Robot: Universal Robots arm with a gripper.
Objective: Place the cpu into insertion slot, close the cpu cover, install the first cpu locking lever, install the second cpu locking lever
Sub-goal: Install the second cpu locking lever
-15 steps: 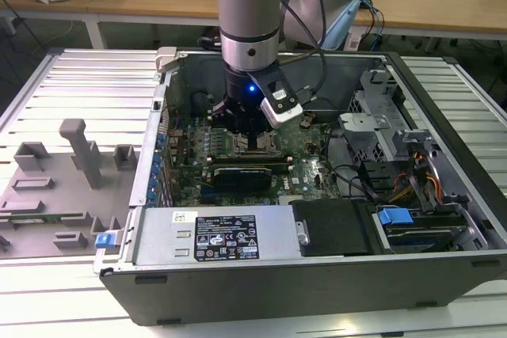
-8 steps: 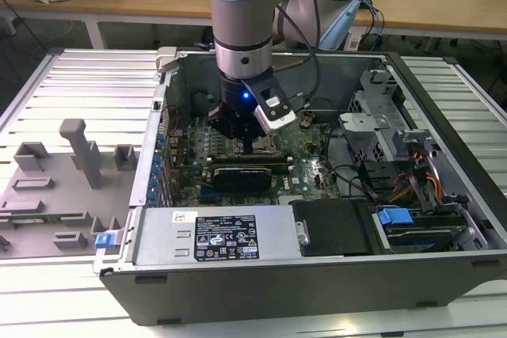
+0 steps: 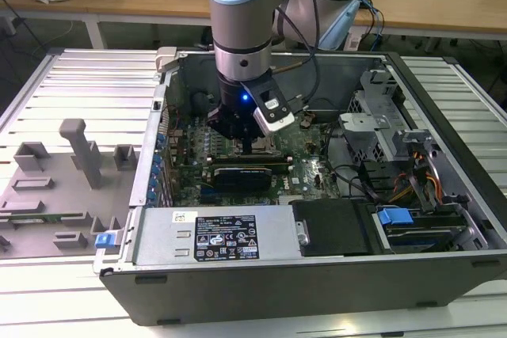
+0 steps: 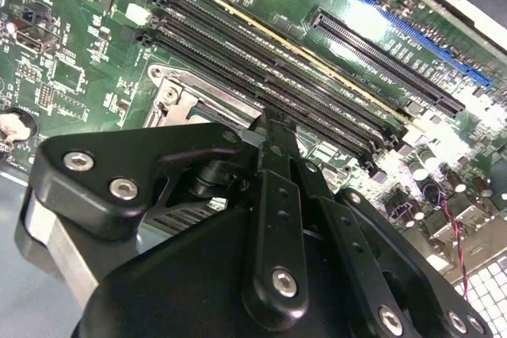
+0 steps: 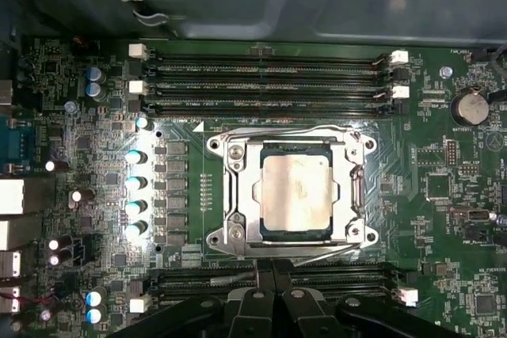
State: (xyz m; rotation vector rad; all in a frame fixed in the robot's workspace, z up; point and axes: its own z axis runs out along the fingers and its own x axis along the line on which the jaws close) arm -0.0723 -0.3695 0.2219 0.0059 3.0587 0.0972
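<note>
With the cpu [image 5: 296, 195] seated beneath the closed cpu cover [image 5: 238, 195], just beyond the gripper [image 5: 273, 275], whose jaws are pinched together empty, the locking levers seem next.

Silver-grey arm [image 3: 242, 5] with pale-blue joint caps, black cables, and a black gripper [image 4: 273, 136] studded with silver screws.

The cpu [image 5: 297, 193], a pale silvery-beige square chip, lies flat inside the insertion slot [image 5: 231, 195] on the green motherboard. The cpu cover [image 5: 352, 195], a thin silvery frame plate, lies closed over the chip's edges, with the chip's top showing through its square window.
</note>
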